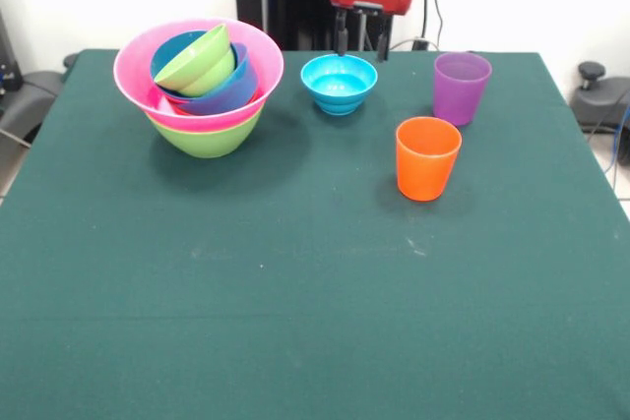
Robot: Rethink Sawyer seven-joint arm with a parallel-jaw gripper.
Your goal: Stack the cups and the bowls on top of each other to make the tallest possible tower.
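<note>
Front view, green table (pixel 315 322), one nested bowl tower (pixel 200 86), one separate cyan bowl (pixel 339 83), one purple cup (pixel 461 87), one orange cup (pixel 427 157), gripper (pixel 361 46) fingers spread, holding nothing.

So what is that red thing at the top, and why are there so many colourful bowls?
The red thing is the end of a robot arm. Its gripper, two thin black fingers, hangs open and holds nothing. The camera stands across the green table and faces the robot. On the table a pile of bowls sits nested together: a lime green bowl at the bottom, a big pink one in it, then blue ones and a small tilted green one. A cyan bowl stands alone below the gripper. A purple cup and an orange cup stand upright, apart.
</note>
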